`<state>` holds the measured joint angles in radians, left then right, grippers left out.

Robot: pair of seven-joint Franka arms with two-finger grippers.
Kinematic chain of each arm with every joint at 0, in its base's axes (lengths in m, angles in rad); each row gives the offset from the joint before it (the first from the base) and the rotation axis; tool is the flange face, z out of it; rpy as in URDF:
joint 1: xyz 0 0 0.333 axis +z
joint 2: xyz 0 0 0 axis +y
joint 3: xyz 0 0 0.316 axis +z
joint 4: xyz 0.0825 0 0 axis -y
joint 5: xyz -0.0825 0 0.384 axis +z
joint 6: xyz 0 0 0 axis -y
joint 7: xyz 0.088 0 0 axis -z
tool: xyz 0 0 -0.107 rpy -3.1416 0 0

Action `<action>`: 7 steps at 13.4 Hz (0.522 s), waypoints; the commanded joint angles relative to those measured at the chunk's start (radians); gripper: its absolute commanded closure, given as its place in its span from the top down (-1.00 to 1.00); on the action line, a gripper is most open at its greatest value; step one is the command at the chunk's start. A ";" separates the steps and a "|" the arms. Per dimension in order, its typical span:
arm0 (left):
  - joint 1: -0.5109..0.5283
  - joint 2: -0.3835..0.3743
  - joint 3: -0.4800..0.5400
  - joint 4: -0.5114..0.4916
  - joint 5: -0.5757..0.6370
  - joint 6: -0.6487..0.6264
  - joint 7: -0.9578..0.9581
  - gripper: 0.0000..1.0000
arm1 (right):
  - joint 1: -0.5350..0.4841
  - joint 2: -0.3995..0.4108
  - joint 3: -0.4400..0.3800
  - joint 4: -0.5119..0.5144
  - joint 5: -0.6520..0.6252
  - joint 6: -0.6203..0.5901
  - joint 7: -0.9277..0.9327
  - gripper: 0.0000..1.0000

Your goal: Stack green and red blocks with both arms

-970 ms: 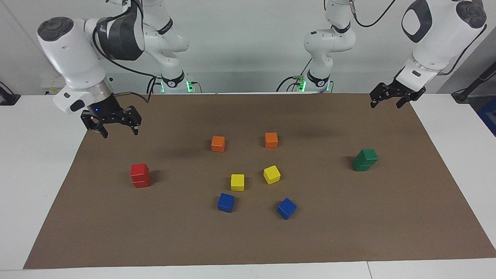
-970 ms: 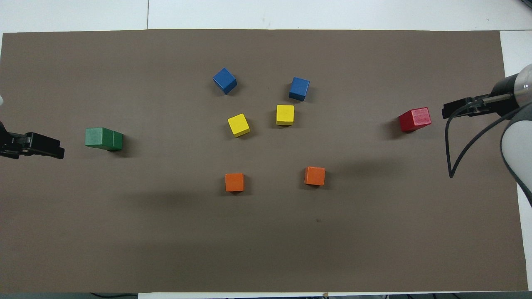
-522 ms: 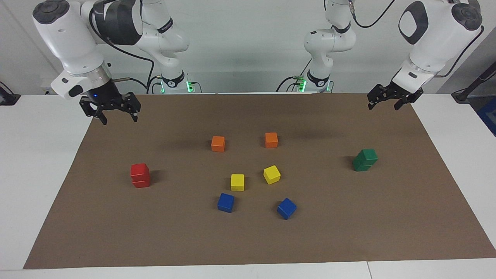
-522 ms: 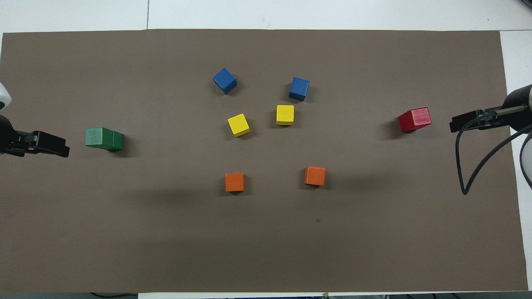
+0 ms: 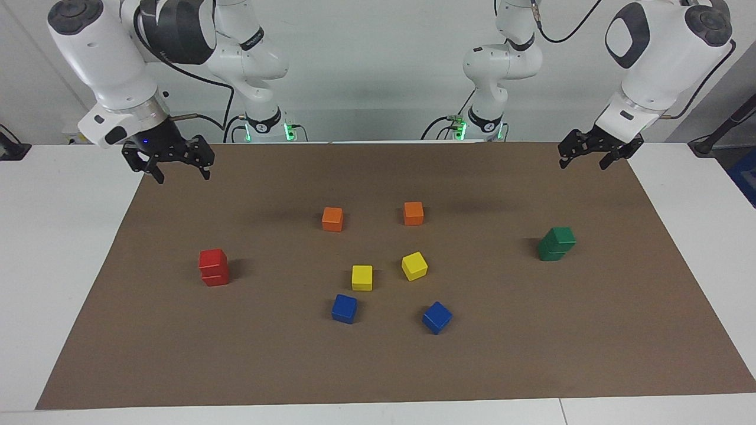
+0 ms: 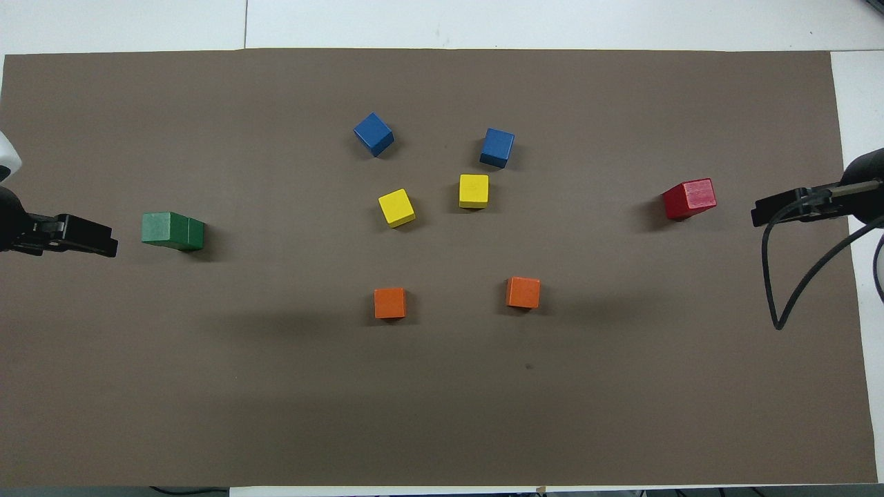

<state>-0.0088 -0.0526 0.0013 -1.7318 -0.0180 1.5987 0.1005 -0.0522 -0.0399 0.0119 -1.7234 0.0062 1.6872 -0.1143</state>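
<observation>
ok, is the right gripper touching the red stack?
Apart. The facing view shows the right gripper open in the air, with bare mat between it and the red stack.

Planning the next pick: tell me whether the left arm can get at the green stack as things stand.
Probably yes. The left gripper hangs open and empty at its own end of the mat, and nothing stands between it and the green stack; the other cubes lie toward the middle.
</observation>
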 commanded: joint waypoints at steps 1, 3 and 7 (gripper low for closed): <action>-0.008 -0.012 0.006 0.003 0.021 0.020 -0.012 1.00 | -0.008 -0.029 -0.001 0.016 0.011 -0.026 0.021 1.00; -0.008 -0.012 0.006 0.004 0.021 0.020 -0.012 1.00 | -0.018 -0.031 0.002 0.027 0.008 -0.041 0.021 1.00; -0.007 -0.013 0.006 0.003 0.023 0.021 -0.012 1.00 | -0.006 -0.029 0.007 0.028 -0.002 -0.031 0.044 1.00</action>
<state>-0.0087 -0.0541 0.0016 -1.7265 -0.0176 1.6115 0.1005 -0.0578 -0.0689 0.0108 -1.7027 0.0062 1.6660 -0.1076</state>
